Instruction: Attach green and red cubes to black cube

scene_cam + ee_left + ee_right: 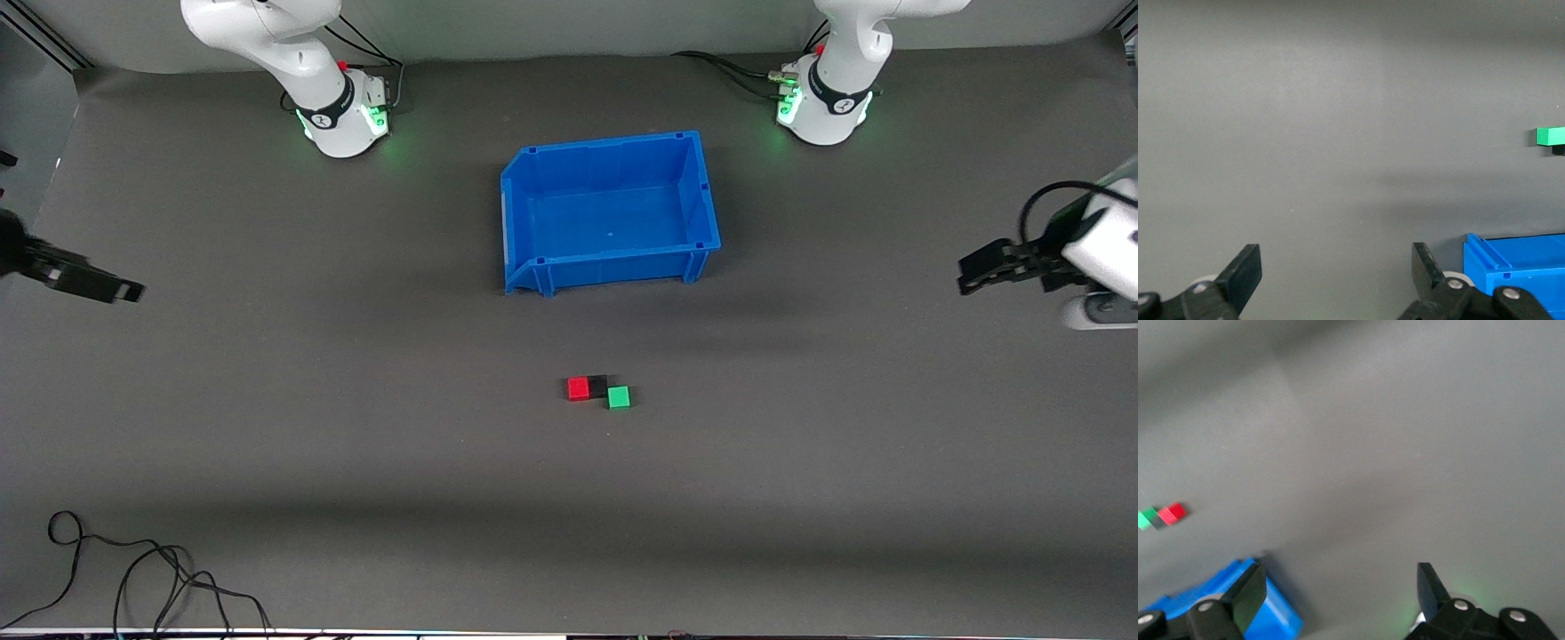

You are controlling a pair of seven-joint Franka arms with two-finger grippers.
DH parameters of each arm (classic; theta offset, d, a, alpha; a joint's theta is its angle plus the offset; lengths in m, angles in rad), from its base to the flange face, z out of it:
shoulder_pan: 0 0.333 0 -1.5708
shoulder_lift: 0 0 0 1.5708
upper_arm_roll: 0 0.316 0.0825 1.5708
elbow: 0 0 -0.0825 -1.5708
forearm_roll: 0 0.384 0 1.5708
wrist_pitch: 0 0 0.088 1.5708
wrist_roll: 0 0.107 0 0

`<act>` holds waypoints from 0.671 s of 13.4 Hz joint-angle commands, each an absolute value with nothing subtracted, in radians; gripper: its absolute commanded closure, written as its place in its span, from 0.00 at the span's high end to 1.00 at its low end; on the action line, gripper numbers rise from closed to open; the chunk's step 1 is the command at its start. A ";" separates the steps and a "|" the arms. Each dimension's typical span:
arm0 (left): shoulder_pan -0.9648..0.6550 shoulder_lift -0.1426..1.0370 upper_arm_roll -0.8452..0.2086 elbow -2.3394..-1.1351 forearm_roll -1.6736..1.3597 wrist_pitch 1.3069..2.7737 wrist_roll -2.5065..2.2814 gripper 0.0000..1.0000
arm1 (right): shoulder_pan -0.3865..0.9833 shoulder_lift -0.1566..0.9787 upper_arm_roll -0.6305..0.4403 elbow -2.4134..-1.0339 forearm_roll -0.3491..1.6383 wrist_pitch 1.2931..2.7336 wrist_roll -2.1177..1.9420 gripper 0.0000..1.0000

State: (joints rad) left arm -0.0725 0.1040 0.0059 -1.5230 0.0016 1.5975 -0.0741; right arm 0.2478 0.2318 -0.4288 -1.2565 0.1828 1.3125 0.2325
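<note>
The red cube (578,388), the black cube (597,385) and the green cube (619,397) sit together in a short row on the table, nearer the front camera than the bin. Red touches the black cube on the side toward the right arm's end. Green sits against it toward the left arm's end, shifted a little nearer the camera. My left gripper (971,274) is open and empty at the left arm's end of the table (1336,267). My right gripper (124,289) is open and empty at the right arm's end (1341,587). The left wrist view shows the green cube (1550,136); the right wrist view shows the row (1173,513).
An empty blue bin (533,222) stands mid-table between the arm bases and the cubes; it also shows in the left wrist view (1515,263) and the right wrist view (1281,617). Black cables (133,569) lie at the front corner toward the right arm's end.
</note>
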 commanded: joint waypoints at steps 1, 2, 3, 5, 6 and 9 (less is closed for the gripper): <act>-0.078 0.080 0.011 -1.562 0.009 1.620 -0.046 1.00 | 0.262 0.206 -0.475 -1.299 0.183 1.333 0.033 0.99; -0.071 0.080 0.012 -1.557 -0.001 1.615 -0.026 1.00 | 0.264 0.206 -0.476 -1.299 0.183 1.335 0.032 0.99; -0.068 0.074 0.018 -1.557 -0.015 1.609 -0.017 1.00 | 0.270 0.206 -0.476 -1.302 0.170 1.336 0.034 0.99; -0.066 0.071 0.018 -1.557 -0.017 1.603 -0.028 1.00 | 0.291 0.206 -0.472 -1.304 0.143 1.353 0.034 0.99; -0.066 0.071 0.020 -1.555 -0.015 1.594 -0.031 1.00 | 0.296 0.206 -0.472 -1.308 0.141 1.354 0.034 0.99; -0.064 0.064 0.021 -1.543 -0.014 1.551 -0.017 1.00 | 0.293 0.198 -0.472 -1.330 0.141 1.379 0.034 0.99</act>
